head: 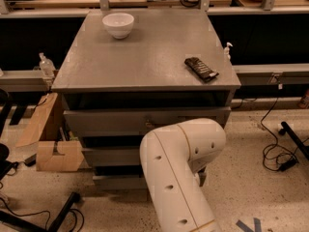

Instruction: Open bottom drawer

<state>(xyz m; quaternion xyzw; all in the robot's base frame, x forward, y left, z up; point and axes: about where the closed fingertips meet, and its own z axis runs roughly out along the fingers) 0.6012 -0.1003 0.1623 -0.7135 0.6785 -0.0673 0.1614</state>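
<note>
The grey cabinet has three drawer fronts stacked under its top. The bottom drawer is the slimmest front, just above the floor, and only its left part shows. Its knob is hidden behind my white arm, which reaches in from the lower middle toward the cabinet's lower right. My gripper is hidden behind that arm, somewhere near the two lower drawers. A small grey piece shows at the arm's right edge, against the bottom drawer's right end.
On the cabinet top sit a white bowl at the back left and a dark flat packet near the right edge. A cardboard box stands left of the cabinet. Black cables and a black stand leg lie on the floor.
</note>
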